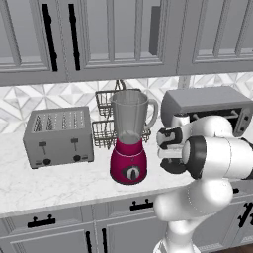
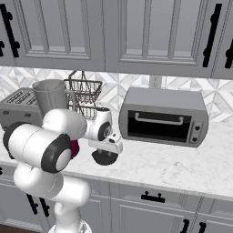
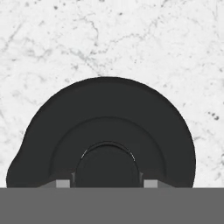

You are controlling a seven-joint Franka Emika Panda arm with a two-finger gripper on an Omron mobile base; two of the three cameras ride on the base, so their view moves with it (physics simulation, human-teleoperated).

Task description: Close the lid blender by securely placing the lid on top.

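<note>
The black round lid [image 3: 107, 118] lies flat on the white marble counter, and its raised centre knob sits between my two fingertips. My gripper [image 3: 107, 183] points straight down and is open around that knob. From the right base camera the lid [image 2: 104, 158] shows as a dark disc under the hand, with the gripper [image 2: 105, 150] right on top of it. The blender [image 1: 129, 143] stands to the left of the lid [image 1: 173, 167], a clear grey jar on a magenta base, its mouth uncovered. My arm hides part of the blender jar [image 2: 50, 95] in the right base view.
A silver toaster [image 1: 59, 136] stands left of the blender. A toaster oven [image 2: 164, 116] sits at the back right, close behind my hand. A wire basket [image 1: 106, 116] stands against the tiled wall behind the blender. Upper cabinets hang above the counter [image 2: 182, 168].
</note>
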